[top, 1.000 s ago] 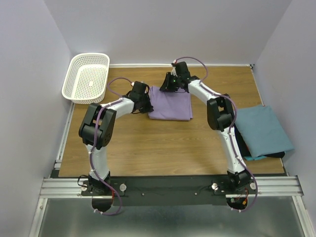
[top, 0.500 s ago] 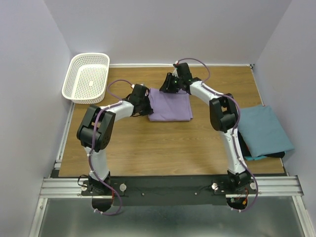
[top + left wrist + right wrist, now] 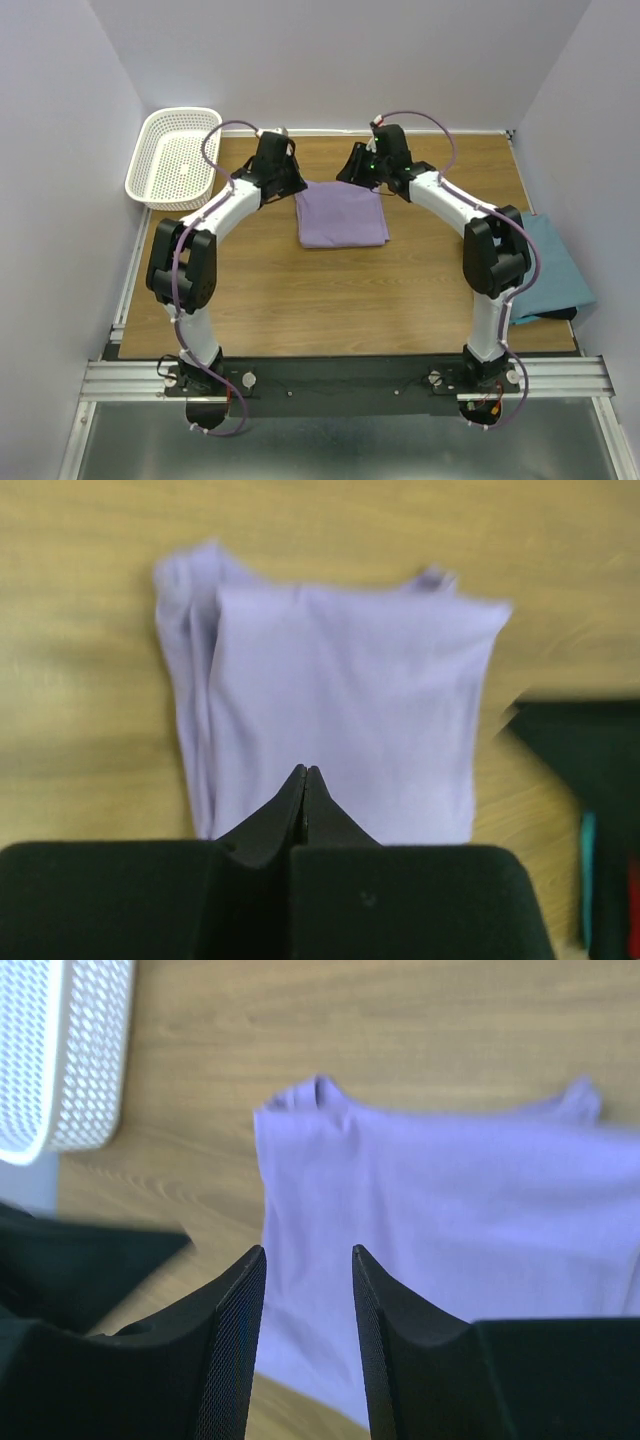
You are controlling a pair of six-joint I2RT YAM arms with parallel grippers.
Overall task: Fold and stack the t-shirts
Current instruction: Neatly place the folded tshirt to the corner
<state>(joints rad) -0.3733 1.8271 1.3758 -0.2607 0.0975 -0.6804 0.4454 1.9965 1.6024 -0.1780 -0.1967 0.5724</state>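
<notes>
Lavender t-shirt lies folded flat, roughly rectangular, on the wood table. L gripper sits at its far-left corner, jaws pressed together w/ nothing between; the tips are well above the cloth. R gripper is over its far edge, jaws apart, empty. Teal t-shirt lies well to its right. White mesh basket is far-left of it.

The left arm is stretched forward and bent inward; the right arm is stretched forward and bent inward too; the left gripper is shut tight, tips pressed together; the right gripper is parted, with a gap between its fingers.
</notes>
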